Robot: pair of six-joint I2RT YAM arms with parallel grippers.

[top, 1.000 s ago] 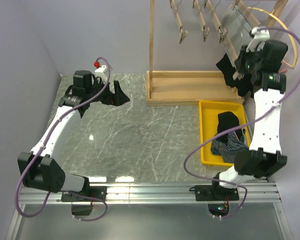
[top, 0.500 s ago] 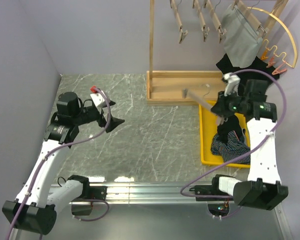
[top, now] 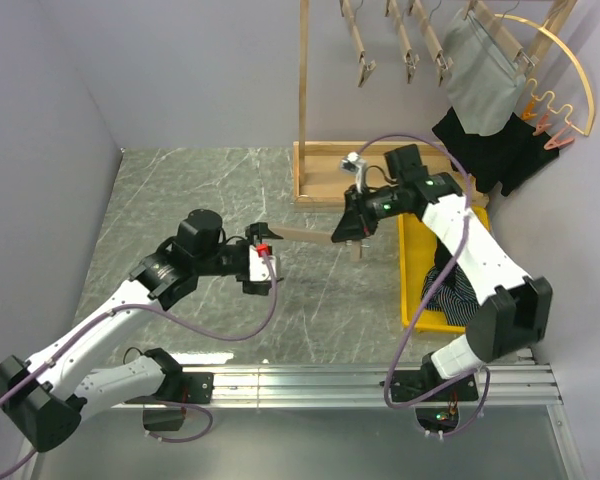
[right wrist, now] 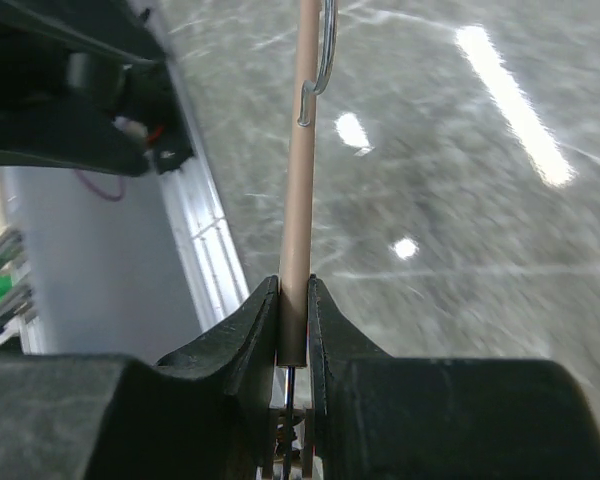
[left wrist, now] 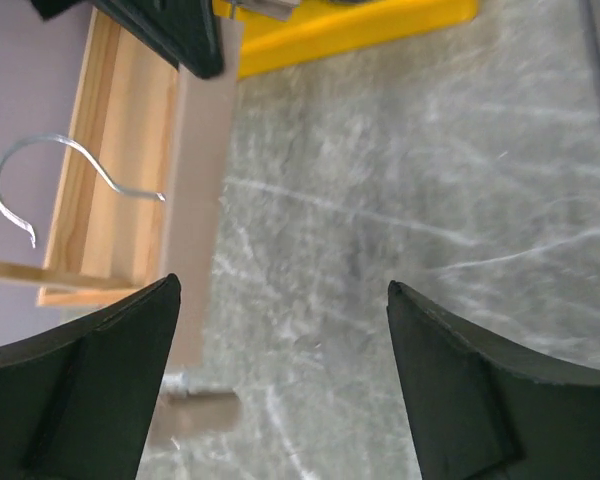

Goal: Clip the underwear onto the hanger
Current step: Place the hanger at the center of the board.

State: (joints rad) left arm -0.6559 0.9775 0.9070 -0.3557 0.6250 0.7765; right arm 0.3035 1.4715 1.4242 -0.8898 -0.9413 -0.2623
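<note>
- Right tool (top: 352, 228) clamped tight on one end of the wooden hanger (top: 305, 235), above mid-bench.
- Hanger bar roughly level, clear of the bench (top: 200, 190), free end toward 9 o'clock, metal hook (left wrist: 40, 185) farther along the bar.
- Left tool (top: 265, 252) at that 9 o'clock end, jaws wide apart and nothing in them; touching the bar or not, hard to tell from these views.
- Underwear (top: 448, 295), striped and dark, heaped in the yellow tray (top: 425, 322) at 3 o'clock on the bench, apart from the hanger.
- Wooden rack (top: 325, 175) at 12 o'clock, grey cloth (top: 477, 75) hanging toward 1 o'clock.
</note>
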